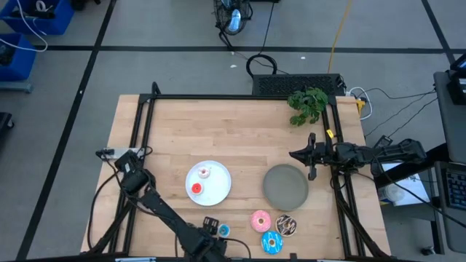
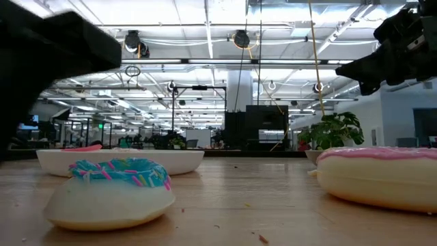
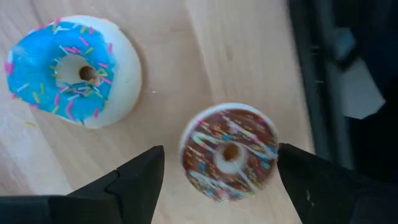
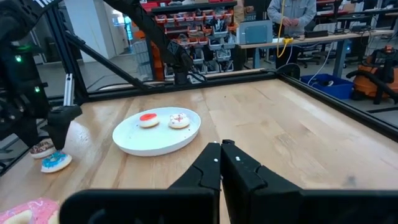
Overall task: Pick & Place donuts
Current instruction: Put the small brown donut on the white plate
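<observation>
The left pincer (image 3: 214,171) hangs released over the tabletop's (image 1: 218,131) near edge — the small brown sprinkled donut (image 3: 229,151) lies flat directly beneath, centred between its fingers, a small blue donut (image 3: 71,68) just beside. A ring has no long axis, so a straight descent should do. The right pincer (image 4: 221,163) waits clenched and empty, well apart beside the grey plate (image 1: 285,186) — clearly the farther arm.
</observation>
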Controlling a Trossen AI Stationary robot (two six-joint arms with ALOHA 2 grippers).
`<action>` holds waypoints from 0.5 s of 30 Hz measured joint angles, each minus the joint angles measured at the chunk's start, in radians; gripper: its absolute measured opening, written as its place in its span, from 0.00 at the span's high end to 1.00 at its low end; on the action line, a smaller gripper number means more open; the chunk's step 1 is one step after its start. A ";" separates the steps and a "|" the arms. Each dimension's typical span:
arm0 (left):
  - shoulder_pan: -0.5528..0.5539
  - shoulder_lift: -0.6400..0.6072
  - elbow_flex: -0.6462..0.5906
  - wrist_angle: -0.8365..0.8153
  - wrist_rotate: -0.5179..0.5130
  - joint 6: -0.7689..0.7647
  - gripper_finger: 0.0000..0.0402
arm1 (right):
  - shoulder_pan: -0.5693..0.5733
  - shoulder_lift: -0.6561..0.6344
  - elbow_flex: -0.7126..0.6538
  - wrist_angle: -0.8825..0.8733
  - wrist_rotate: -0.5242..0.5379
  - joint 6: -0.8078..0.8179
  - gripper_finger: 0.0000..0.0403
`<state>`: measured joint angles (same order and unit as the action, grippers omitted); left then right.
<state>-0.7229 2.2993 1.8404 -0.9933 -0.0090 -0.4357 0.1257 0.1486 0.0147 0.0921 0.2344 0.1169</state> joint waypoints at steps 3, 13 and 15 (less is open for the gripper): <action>0.006 0.013 0.002 0.003 0.004 0.004 0.23 | 0.000 0.003 0.000 0.001 0.000 -0.005 1.00; 0.014 0.017 0.003 0.007 0.012 -0.008 0.23 | 0.000 0.005 0.000 0.009 0.000 -0.008 1.00; 0.014 0.018 0.003 0.006 0.020 -0.008 0.24 | 0.000 0.005 0.000 0.009 0.000 -0.007 1.00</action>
<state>-0.7090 2.3169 1.8435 -0.9870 0.0114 -0.4433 0.1257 0.1539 0.0147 0.1013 0.2348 0.1097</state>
